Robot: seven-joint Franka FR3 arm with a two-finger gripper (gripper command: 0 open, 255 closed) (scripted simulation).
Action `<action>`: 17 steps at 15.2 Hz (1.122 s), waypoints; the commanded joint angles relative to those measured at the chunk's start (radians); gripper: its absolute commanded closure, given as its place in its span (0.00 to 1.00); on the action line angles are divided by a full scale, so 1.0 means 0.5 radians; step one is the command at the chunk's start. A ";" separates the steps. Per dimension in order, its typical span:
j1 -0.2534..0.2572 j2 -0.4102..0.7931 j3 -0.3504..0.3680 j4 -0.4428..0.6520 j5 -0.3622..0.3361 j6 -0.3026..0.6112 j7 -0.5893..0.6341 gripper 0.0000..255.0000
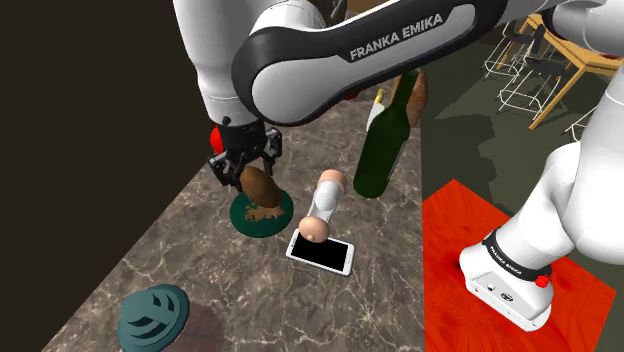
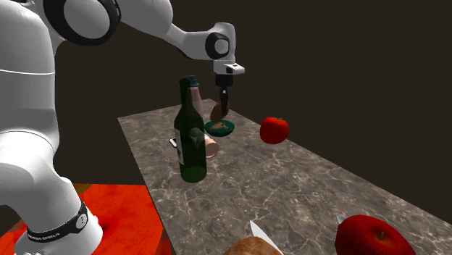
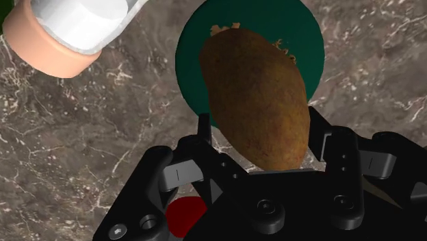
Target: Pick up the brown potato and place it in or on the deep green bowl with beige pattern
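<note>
Since the brown potato [image 1: 262, 186] must end in the deep green bowl [image 1: 241, 214], my end effector [image 1: 247, 163] grips it by its upper end, left of centre in the shoulder view; it hangs straight over the bowl, so opening should drop it inside.

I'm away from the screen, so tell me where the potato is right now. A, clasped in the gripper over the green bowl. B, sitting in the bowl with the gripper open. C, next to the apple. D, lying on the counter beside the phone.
A: the wrist view shows the gripper shut on the potato, with the bowl right behind it.
</note>
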 commanded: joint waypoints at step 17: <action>0.004 0.060 -0.011 -0.106 -0.029 0.163 0.023 0.00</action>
